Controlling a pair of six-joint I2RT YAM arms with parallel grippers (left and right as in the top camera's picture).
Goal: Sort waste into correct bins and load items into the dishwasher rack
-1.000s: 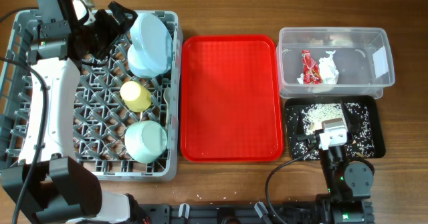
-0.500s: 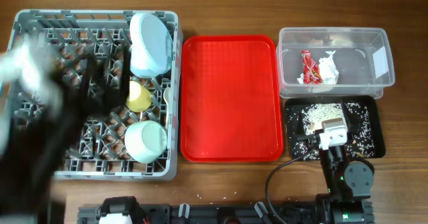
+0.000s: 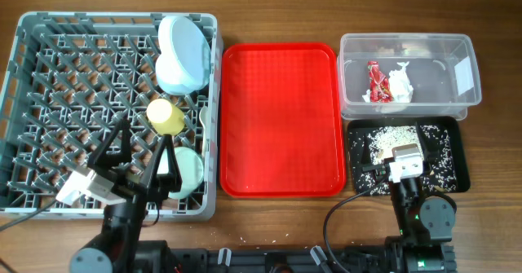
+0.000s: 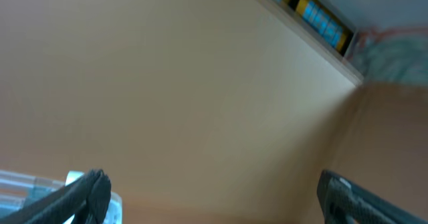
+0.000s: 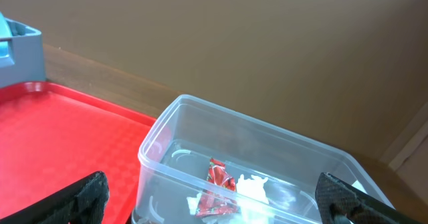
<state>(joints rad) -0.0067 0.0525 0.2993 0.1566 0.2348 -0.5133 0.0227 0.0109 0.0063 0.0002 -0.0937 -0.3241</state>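
Overhead: the left gripper (image 3: pixel 143 131) has withdrawn from the far corner of the rack (image 3: pixel 57 77) to its near edge, jaws spread, empty. Plate (image 3: pixel 183 53), cup (image 3: pixel 165 116) and bowl (image 3: pixel 192 169) sit in the rack. Napkin (image 3: pixel 400 84) and wrapper (image 3: pixel 375 81) lie in the tub (image 3: pixel 408 37), right of the rack.

Left wrist: mostly wall shows.

Right wrist: the right gripper (image 5: pixel 210 184) is also released and empty.

The sorting seems finished.

A robot lab bench, staged as a dish-clearing station, is being shown: a grey dishwasher rack (image 3: pixel 114 16) and a red tray (image 3: pixel 281 118) are being displayed on a wooden table (image 3: pixel 269 12), a cable (image 3: pixel 329 224) is being trailed from a black rail (image 3: pixel 269 261), and a beige wall (image 5: pixel 234 43) is being seen behind.
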